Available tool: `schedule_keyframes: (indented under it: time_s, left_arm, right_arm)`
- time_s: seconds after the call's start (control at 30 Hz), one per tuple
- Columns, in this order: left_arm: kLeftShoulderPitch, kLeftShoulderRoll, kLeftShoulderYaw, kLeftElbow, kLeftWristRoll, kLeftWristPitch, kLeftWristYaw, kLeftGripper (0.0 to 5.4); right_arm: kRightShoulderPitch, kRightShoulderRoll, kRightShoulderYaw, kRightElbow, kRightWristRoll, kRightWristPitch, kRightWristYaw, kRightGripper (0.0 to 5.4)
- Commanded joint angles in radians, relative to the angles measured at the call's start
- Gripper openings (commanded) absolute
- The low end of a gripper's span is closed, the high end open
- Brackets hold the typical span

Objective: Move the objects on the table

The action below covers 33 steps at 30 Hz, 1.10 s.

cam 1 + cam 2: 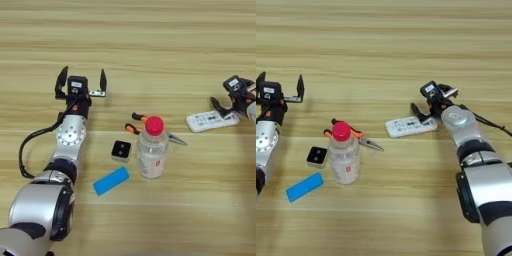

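A clear plastic bottle (152, 152) with a red cap stands upright near the middle of the wooden table (150, 45). Right behind it lie the needle-nose pliers (136, 123), orange-and-black handles to the left, the metal tip poking out to the bottle's right. The white remote control (410, 126) lies flat further right. My right gripper (431, 102) is open at the remote's right end, and its lower finger (416, 112) touches the remote's far edge. My left gripper (82, 82) is open over bare table, up and left of the bottle, holding nothing.
A small black square block (121, 150) with a pale rim sits just left of the bottle. A flat blue rectangular block (111, 181) lies in front of it. A black cable (24, 150) loops beside my left forearm.
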Motion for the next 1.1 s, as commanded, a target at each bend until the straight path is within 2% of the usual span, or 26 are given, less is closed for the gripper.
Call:
schedule_keyframes:
  time_s: [0.03, 0.17, 0.33, 0.4, 0.67, 0.9, 1.0, 1.1]
  left_arm:
    - [-0.019, 0.004, -0.002, 0.009, 0.012, 0.003, 0.004, 5.4]
    - [-0.018, 0.006, 0.0, 0.01, 0.01, 0.003, 0.002, 5.4]
    - [-0.019, 0.01, 0.002, 0.012, 0.008, 0.004, -0.003, 5.4]
    - [-0.02, 0.011, 0.002, 0.014, 0.007, 0.005, -0.004, 5.4]
    - [-0.021, 0.013, 0.005, 0.018, 0.006, 0.007, -0.007, 5.4]
    - [-0.021, 0.011, 0.006, 0.017, 0.008, 0.006, -0.005, 5.4]
    - [-0.023, 0.01, 0.005, 0.018, 0.008, 0.008, -0.005, 5.4]
    - [-0.026, 0.01, 0.005, 0.021, 0.009, 0.01, -0.006, 5.4]
  right_arm:
    - [0.009, -0.019, 0.023, 0.0, -0.026, -0.01, 0.028, 5.38]
    - [0.049, -0.039, 0.022, -0.012, -0.017, -0.033, 0.084, 5.38]
    - [0.122, -0.053, -0.022, -0.068, 0.07, -0.072, 0.27, 5.38]
    - [0.141, -0.06, -0.033, -0.086, 0.091, -0.074, 0.311, 5.38]
    - [0.16, -0.073, -0.06, -0.13, 0.134, -0.058, 0.371, 5.38]
    - [0.218, -0.102, -0.068, -0.186, 0.154, -0.063, 0.422, 5.38]
    - [0.242, -0.116, -0.072, -0.21, 0.163, -0.06, 0.428, 5.38]
    - [0.239, -0.114, -0.093, -0.223, 0.188, -0.041, 0.428, 5.38]
